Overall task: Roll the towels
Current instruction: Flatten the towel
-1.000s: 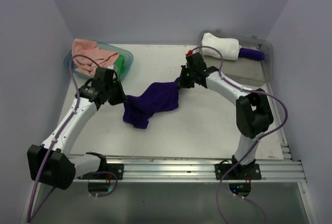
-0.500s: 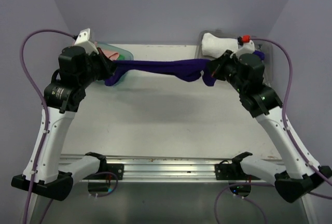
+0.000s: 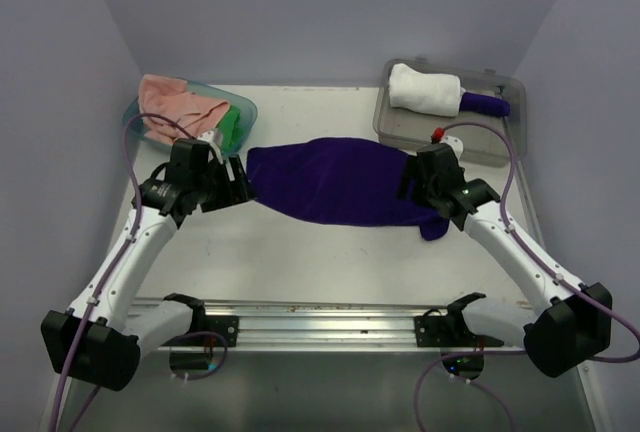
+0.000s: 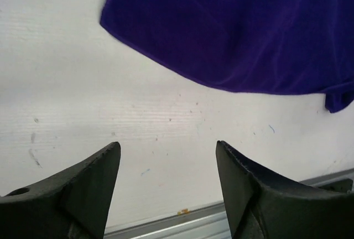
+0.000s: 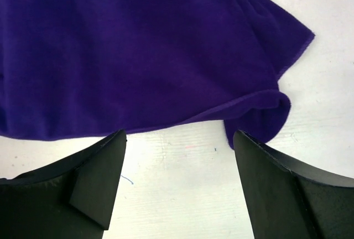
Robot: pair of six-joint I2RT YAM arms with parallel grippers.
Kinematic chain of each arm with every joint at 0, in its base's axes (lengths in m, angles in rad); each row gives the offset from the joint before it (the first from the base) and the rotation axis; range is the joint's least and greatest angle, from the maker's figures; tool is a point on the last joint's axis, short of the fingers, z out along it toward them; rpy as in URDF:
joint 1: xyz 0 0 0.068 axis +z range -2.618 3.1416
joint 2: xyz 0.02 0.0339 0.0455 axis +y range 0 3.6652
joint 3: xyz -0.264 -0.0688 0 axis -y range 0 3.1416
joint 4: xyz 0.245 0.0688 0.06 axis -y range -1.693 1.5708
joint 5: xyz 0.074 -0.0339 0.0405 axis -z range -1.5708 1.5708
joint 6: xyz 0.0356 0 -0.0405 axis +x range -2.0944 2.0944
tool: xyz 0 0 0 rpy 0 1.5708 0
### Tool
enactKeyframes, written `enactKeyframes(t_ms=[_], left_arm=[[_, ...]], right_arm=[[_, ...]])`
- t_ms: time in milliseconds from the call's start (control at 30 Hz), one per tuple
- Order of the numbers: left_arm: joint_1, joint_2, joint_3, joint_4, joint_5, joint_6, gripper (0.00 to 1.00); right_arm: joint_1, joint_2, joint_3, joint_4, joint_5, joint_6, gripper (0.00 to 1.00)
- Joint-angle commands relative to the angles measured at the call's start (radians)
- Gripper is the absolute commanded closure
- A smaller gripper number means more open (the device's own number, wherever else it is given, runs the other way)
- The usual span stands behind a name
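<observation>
A dark purple towel (image 3: 335,182) lies spread flat across the middle of the table. My left gripper (image 3: 238,184) stands open just off its left edge; the left wrist view shows the towel (image 4: 232,29) beyond the open left gripper (image 4: 168,156), with bare table between the fingers. At the towel's right end my right gripper (image 3: 412,180) is open too. In the right wrist view the towel (image 5: 138,51) lies just ahead of the right gripper (image 5: 180,139), with a folded corner by the right finger. A salmon pink towel (image 3: 180,102) and a green towel (image 3: 232,124) sit in the tub. A rolled white towel (image 3: 425,89) lies in the tray.
The teal tub (image 3: 247,108) stands at the back left. The clear grey tray (image 3: 445,137) at the back right also holds a dark purple roll (image 3: 487,104) beside the white towel. A metal rail (image 3: 330,317) runs along the near edge. Walls close in on both sides.
Half a second ago both grippers held the purple towel stretched in the air. Now it lies flat on the table, and both grippers have come down, let go and opened.
</observation>
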Motion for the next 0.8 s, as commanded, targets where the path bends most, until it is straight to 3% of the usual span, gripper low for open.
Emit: enactKeyframes(t_ms=[0, 200, 567, 700, 767], left_arm=[[0.008, 0.057, 0.061, 0.039, -0.121, 0.008, 0.28], [0.005, 0.253, 0.078, 0.162, -0.135, -0.03, 0.42], [-0.011, 0.482, 0.104, 0.243, -0.213, -0.044, 0.42], [-0.009, 0.565, 0.124, 0.292, -0.264, -0.033, 0.5], [-0.006, 0.617, 0.153, 0.305, -0.259, -0.01, 0.48]], right_arm=[[-0.001, -0.008, 0.047, 0.034, -0.033, -0.018, 0.19], [0.002, 0.0, -0.005, 0.06, -0.127, 0.005, 0.23], [0.005, 0.011, -0.033, 0.054, -0.142, -0.01, 0.22], [0.005, 0.021, -0.027, 0.05, -0.144, -0.016, 0.21], [0.005, 0.024, -0.024, 0.048, -0.136, -0.023, 0.2]])
